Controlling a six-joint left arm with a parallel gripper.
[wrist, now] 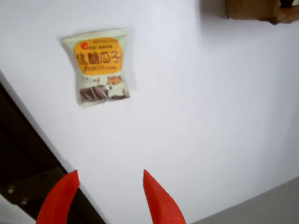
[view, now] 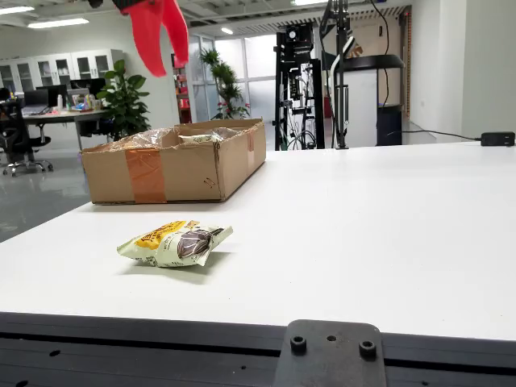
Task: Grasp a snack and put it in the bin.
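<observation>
A pale green snack packet with an orange label lies flat on the white table, in front of the cardboard box. In the view from the gripper the same packet sits at the upper left. My gripper with red fingers hangs high above the table, over the box area, and holds nothing. Its two red fingertips stand well apart at the bottom of the gripper view, gripper open, far above the packet.
An open cardboard box taped in orange stands at the table's back left with plastic wrappers inside; its corner shows top right in the gripper view. The table's dark front edge carries a bolted bracket. Black equipment stands behind the table.
</observation>
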